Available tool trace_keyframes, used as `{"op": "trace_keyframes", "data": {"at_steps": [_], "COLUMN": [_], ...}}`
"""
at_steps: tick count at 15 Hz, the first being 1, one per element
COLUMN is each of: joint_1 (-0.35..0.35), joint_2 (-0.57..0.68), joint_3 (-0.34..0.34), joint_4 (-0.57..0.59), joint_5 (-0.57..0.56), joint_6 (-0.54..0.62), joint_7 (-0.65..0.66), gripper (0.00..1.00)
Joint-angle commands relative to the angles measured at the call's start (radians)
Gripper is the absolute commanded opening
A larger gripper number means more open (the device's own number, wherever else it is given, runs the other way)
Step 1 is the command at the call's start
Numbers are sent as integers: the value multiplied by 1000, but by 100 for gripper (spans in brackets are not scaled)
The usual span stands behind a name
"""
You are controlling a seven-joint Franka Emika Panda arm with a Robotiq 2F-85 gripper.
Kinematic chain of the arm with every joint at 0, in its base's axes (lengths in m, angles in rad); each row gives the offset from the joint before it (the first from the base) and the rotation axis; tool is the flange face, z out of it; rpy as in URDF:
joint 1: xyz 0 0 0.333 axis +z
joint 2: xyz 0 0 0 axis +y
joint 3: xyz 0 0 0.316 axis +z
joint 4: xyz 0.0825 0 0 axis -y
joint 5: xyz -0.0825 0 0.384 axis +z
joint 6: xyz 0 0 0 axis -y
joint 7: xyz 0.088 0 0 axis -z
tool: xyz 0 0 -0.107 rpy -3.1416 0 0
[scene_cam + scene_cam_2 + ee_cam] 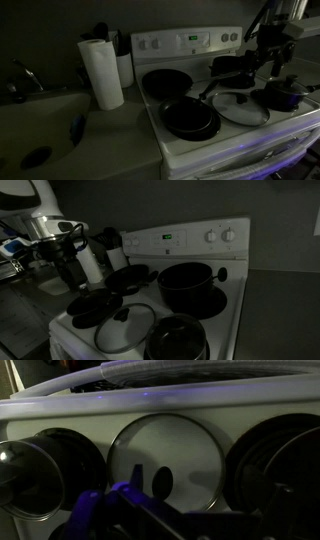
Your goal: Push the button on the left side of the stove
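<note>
Stove [230,140] stands against the wall beside a grey counter [112,138] with a sink [45,120]. Its raised back panel [190,42] carries round knobs [228,235] and a small green display [168,238].

Only an exterior view shows the counter side, with a paper towel roll [101,72] just off the stove's edge and a frying pan [165,82] on the burner nearest it. Only an exterior view shows the big pot [187,280] plainly, close under the back panel. The wrist view alone looks straight at the glass lid [165,455], which lies on the stove between dark pans.

The arm [40,227] reaches in from the stove's front. The gripper [262,68] hangs above the cookware in the middle of the stove, apart from the back panel. Its fingers [125,510] show as a bluish blur in the wrist view (lighting is dim throughout), but they are spread fully open.

The stove top is crowded with pans and the lid. The face of the back panel stands clear above them.
</note>
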Motion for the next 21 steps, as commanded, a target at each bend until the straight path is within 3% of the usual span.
{"op": "trace_keyframes", "data": {"at_steps": [1, 5, 11, 16, 21], "joint_1": [13, 20, 15, 24, 50], "joint_2": [2, 33, 158, 325, 480], "joint_3": [-11, -6, -24, -50, -67], "joint_4": [1, 14, 84, 231, 420], "joint_5": [-6, -8, -26, -60, -58], "joint_6": [-1, 78, 288, 425, 434], "joint_7": [5, -3, -59, -143, -244], "gripper": [100, 100, 100, 100, 100]}}
